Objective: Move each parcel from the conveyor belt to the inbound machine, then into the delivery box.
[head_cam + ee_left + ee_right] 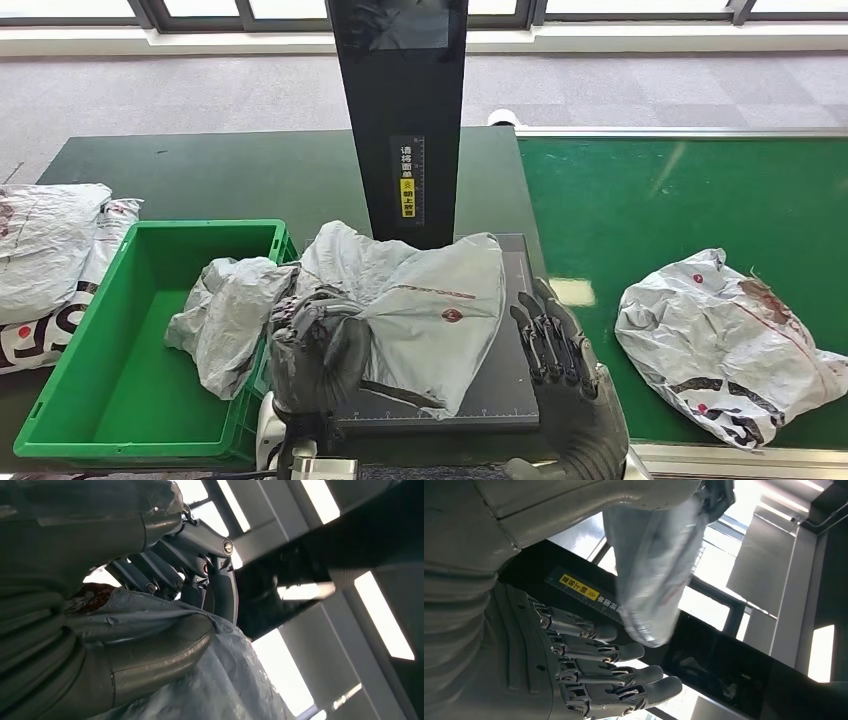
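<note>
Held up above the inbound machine's platform [500,400], the grey parcel [430,300] spills over its left edge toward the green delivery box [60,420]; the left hand [318,355] clenches the parcel's crumpled left part; the right hand [555,345] rests released beside it; the limp film could slip or snag the box rim, I judge; another parcel [720,340] waits on the conveyor belt [640,200].

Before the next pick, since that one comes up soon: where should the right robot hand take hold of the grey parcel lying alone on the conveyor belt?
Probably the raised, crumpled middle of the parcel, coming from above on its near-left side, where the open right robot hand is closest. The bag lies heaped up and slack on the green belt, and its thin edges offer little to pinch; the bunched folds give the fingers something to close on.
</note>
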